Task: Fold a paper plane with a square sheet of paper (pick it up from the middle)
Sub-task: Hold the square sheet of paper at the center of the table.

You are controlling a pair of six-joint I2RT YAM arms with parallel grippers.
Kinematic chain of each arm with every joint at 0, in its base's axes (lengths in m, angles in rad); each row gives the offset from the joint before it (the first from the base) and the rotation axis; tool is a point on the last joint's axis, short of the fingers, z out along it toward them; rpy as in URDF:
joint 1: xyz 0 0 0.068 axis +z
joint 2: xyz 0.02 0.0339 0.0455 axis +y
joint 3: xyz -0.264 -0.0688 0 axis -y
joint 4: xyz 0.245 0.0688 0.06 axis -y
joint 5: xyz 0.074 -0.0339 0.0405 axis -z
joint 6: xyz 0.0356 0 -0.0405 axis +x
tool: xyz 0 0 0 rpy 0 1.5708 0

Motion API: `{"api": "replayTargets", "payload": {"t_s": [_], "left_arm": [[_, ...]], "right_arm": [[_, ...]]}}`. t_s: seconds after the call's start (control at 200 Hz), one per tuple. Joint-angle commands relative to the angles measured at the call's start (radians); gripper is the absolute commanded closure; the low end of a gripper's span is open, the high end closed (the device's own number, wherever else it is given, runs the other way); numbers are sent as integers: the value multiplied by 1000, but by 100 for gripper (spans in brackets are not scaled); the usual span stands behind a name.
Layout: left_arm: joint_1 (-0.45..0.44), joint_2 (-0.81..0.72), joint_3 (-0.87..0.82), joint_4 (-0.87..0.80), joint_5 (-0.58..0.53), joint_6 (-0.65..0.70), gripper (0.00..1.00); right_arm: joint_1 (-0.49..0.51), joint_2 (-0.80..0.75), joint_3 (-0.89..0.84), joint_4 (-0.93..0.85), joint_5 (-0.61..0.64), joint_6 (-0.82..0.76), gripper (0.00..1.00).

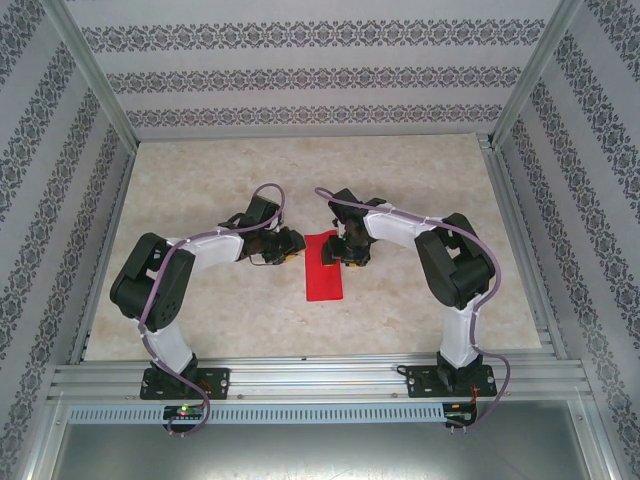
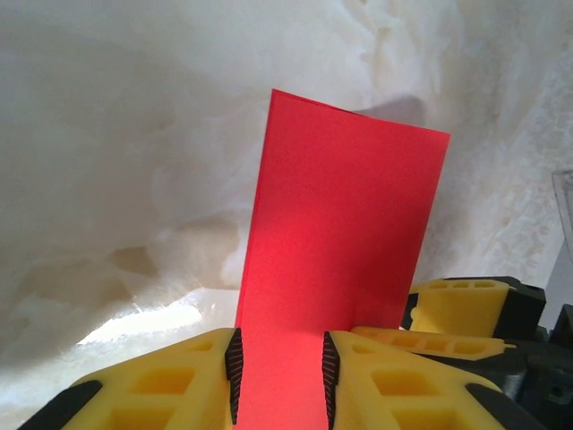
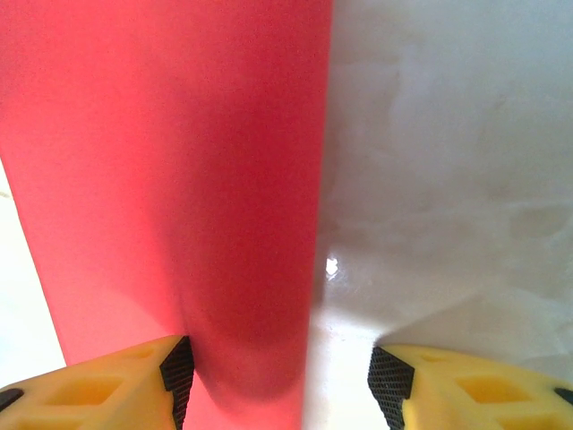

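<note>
The red sheet of paper (image 1: 325, 275) is lying in the middle of the top view as a tall, narrow rectangle with straight edges, sitting on the pale marbled tabletop (image 1: 200, 180) between my two arms. My left gripper (image 1: 288, 245) is reaching in at its upper left and my right gripper (image 1: 345, 252) is reaching in at its right edge, both short of the sheet's far end, while the near end is lying clear of both. In my left wrist view the paper (image 2: 345, 233) is running up from the bottom centre to the upper middle of the frame, with both of its long edges passing behind my yellow fingers. My left gripper (image 2: 282, 376) is standing with its jaws apart and red paper showing across the whole gap between the black pads (image 2: 235, 376); I cannot tell whether the pads are pressing on it. At the lower right of that frame the yellow fingers (image 2: 461, 305) of my right gripper are showing just beside the sheet's edge. In my right wrist view the paper (image 3: 179, 179) is covering the left and centre of the frame, and bare tabletop (image 3: 448, 134) is showing on the right. My right gripper (image 3: 282, 385) is standing wide apart there, its left pad (image 3: 177, 376) over the red and its right pad over the tabletop.
</note>
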Motion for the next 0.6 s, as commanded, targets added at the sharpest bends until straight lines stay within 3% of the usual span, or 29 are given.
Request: {"api": "replayTargets", "payload": {"t_s": [0.0,0.595], "left_arm": [[8,26,-14,52,45,-11,68],[-20,124,38,73,147,15,81]], "right_arm": [[28,161,-67,53,25,10,39],[35,194,-50,39,29,10,39]]}}
